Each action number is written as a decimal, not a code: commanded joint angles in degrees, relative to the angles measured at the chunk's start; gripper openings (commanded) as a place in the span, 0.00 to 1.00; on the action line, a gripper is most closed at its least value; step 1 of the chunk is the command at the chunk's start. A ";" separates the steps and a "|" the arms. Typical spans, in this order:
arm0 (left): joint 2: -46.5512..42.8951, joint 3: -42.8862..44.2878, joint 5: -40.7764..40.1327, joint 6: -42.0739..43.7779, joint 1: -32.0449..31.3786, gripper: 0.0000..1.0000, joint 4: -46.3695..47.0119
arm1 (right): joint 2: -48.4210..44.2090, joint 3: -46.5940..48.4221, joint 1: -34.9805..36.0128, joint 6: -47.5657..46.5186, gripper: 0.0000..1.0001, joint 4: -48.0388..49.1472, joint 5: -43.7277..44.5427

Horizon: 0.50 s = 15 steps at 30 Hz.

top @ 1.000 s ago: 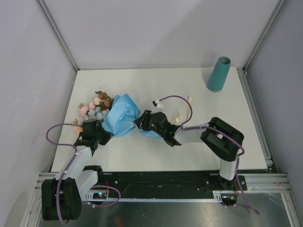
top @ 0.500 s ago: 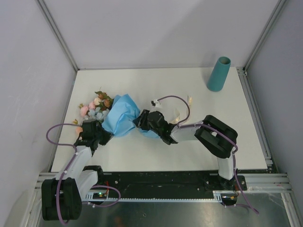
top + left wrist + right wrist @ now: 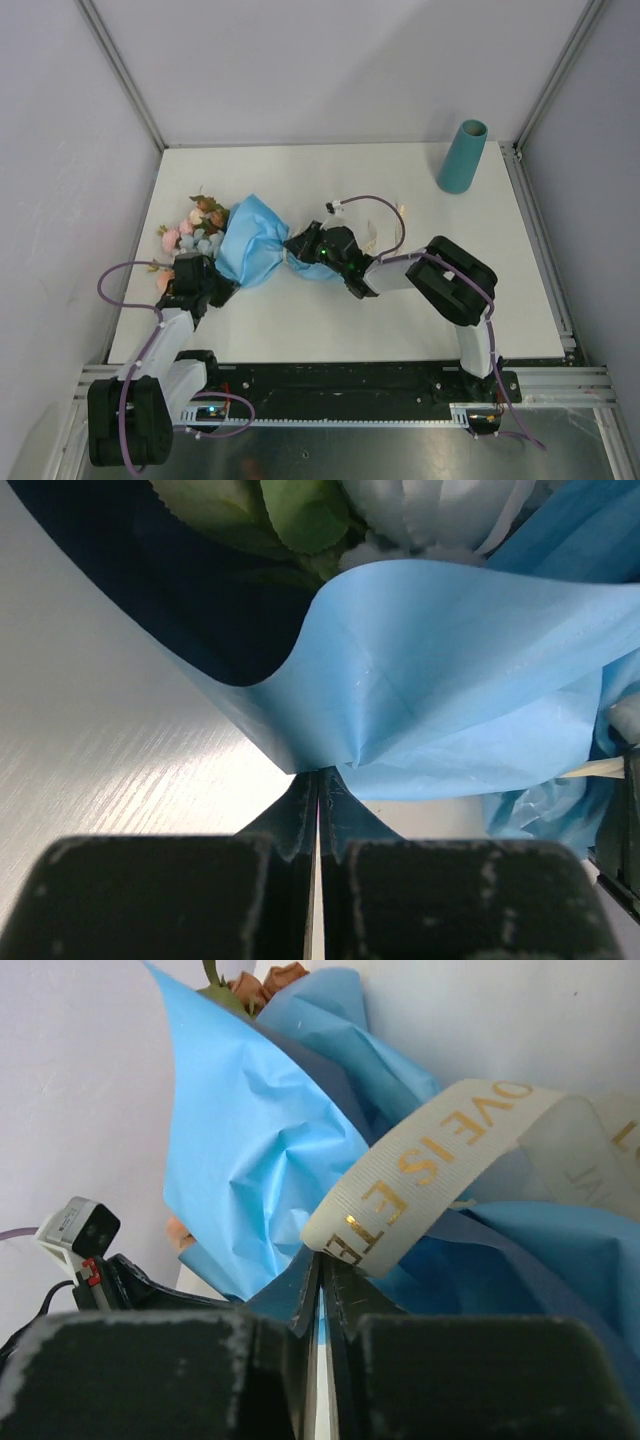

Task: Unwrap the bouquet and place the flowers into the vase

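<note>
The bouquet lies at the left of the table, its blue tissue paper wrapping (image 3: 250, 245) bunched around the flowers (image 3: 195, 225), pink, pale blue and rust-brown heads pointing far left. My left gripper (image 3: 218, 287) is shut on the paper's near edge (image 3: 450, 660), pinched at the tips (image 3: 317, 777). My right gripper (image 3: 300, 247) sits at the bouquet's stem end. In the right wrist view its jaws (image 3: 321, 1260) are closed on the cream ribbon (image 3: 440, 1150) with gold lettering. The teal vase (image 3: 461, 157) stands upright at the far right corner, well away from both arms.
The ribbon's loose end (image 3: 376, 240) trails on the white table (image 3: 330, 320) behind the right wrist, under a purple cable (image 3: 370, 205). Grey walls and metal frame posts (image 3: 130, 90) enclose the table on three sides.
The right gripper's jaws have closed on the ribbon at the stem end. The bouquet has shifted slightly left, and the right gripper has edged toward the far side of the table. The left arm holds still.
</note>
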 commanded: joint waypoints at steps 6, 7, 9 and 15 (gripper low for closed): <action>-2.88 3.72 -4.95 2.68 -0.24 0.00 -4.20 | -3.54 -7.26 -4.05 0.20 0.00 16.54 -4.80; -2.86 3.98 -5.48 2.88 -0.29 0.00 -4.57 | -3.69 -7.97 -4.54 0.37 0.00 17.76 -5.88; -2.57 4.38 -6.28 3.40 -0.25 0.00 -5.16 | -3.87 -9.48 -5.42 0.58 0.00 21.82 -8.32; -1.00 4.53 -6.77 3.99 -0.26 0.00 -5.51 | -2.29 -10.92 -4.95 -2.04 0.00 30.04 -15.85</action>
